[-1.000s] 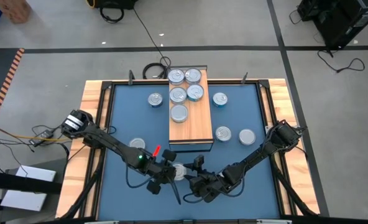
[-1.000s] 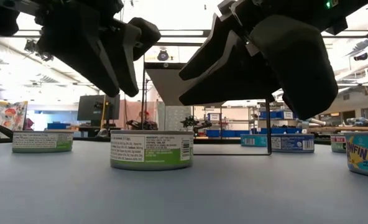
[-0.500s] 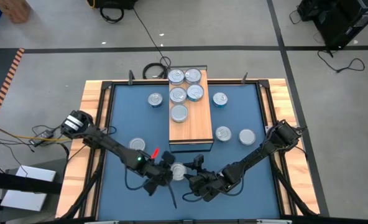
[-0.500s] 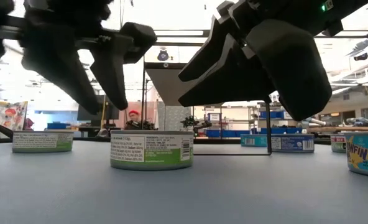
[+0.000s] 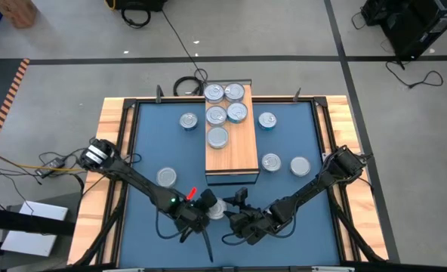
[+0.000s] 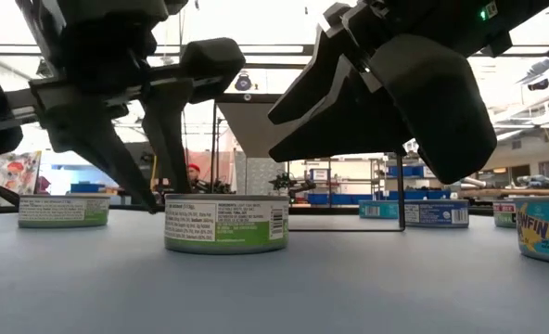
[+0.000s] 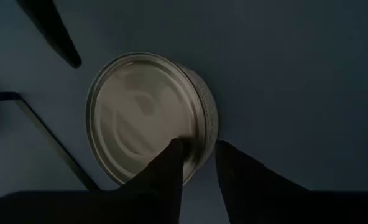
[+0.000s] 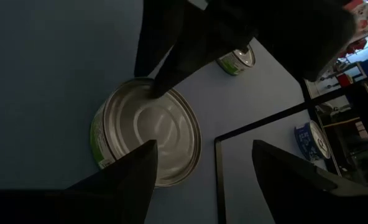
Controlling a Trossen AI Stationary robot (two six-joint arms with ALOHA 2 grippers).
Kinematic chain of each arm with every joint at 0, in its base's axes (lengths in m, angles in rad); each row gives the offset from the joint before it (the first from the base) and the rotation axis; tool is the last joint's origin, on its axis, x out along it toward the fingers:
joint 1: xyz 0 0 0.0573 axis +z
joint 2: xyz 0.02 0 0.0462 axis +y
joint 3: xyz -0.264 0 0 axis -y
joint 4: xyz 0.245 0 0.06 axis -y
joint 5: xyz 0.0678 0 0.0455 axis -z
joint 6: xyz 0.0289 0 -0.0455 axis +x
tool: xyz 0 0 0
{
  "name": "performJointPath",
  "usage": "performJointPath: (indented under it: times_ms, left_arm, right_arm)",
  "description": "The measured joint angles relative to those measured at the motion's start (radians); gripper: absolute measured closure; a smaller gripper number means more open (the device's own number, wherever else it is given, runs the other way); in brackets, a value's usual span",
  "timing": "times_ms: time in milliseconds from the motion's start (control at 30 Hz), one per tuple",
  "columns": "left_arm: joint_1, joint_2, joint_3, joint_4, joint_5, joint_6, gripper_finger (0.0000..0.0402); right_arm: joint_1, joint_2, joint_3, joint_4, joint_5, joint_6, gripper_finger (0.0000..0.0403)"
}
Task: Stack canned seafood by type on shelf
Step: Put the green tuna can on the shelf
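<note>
At the table's near edge, the left gripper [image 7: 196,163] straddles the rim of a green-sided tin [image 6: 225,223], fingers narrow, one on the lid and one outside, seemingly to pinch it. The right gripper [image 8: 199,165] hovers wide just beside. Farther back, the shelf [image 5: 231,151] carries five tins; others dot the mat [image 5: 284,143].
</note>
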Motion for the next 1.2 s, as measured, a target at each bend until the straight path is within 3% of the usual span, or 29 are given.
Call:
performJointPath:
  times_ms: [300, 833, 1200]
  left_arm:
    - [0.0, 0.003, 0.0, 0.011, -0.029, -0.083, 0.0395]
    - [0.052, 0.005, 0.124, 0.002, 0.016, -0.355, 0.04]
    - [0.102, 0.005, 0.129, 0.052, 0.015, -0.47, 0.0401]
  right_arm:
    - [0.0, 0.0, 0.0, -0.003, 0.015, 0.0, 0.0135]
    - [0.016, 0.0, 0.0, -0.139, 0.006, 0.069, 0.0115]
    - [0.005, 0.0, 0.0, -0.126, -0.004, 0.101, 0.0088]
